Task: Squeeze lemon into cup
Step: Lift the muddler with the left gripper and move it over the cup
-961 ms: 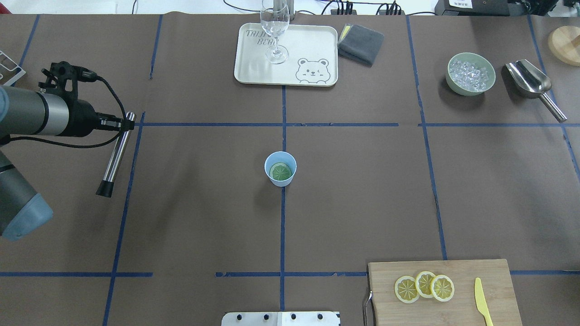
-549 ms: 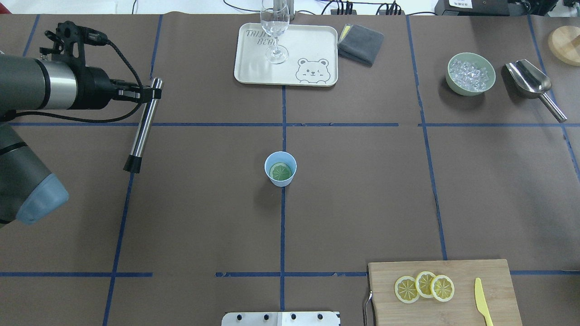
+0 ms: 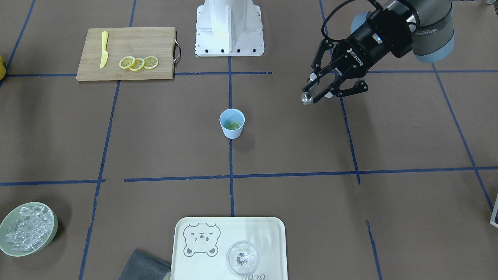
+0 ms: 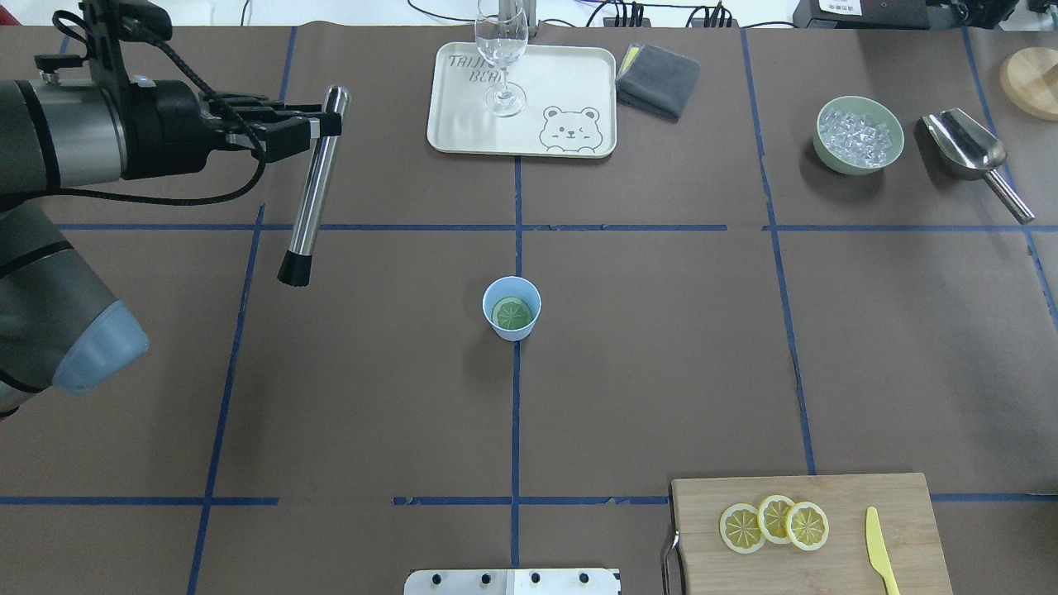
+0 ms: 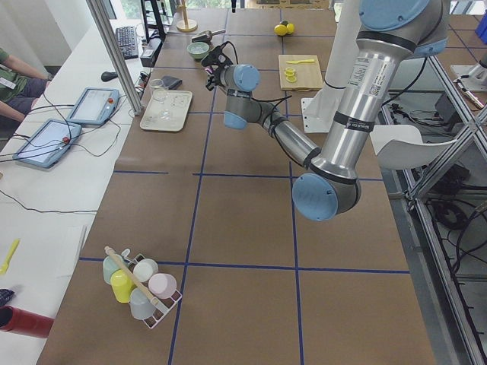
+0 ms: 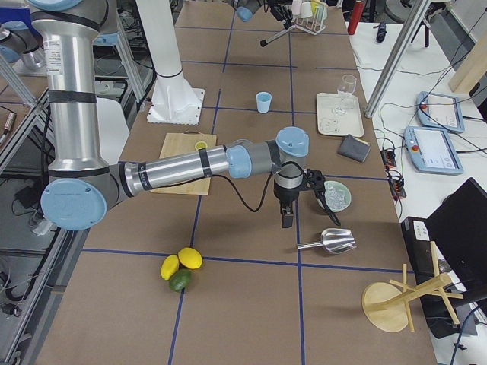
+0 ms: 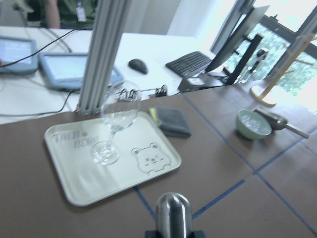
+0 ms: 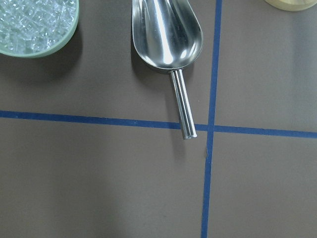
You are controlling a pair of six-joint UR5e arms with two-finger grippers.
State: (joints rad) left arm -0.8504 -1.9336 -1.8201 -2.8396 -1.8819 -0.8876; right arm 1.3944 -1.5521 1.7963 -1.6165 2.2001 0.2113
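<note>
Squeeze time: your left gripper (image 4: 321, 124), upper left of the overhead view, pinches the top of the long steel rod with a black tip (image 4: 311, 198), which hangs tilted. Centre frame, the small light blue cup (image 4: 511, 334) holds the round lemon slice (image 4: 512, 313) flat in its bottom. Bring the rod upright over the mouth, then press straight down, gently, or that cup may tip. Your right gripper (image 6: 287, 220), by the pale green ice bowl (image 6: 344, 204): open and empty.
</note>
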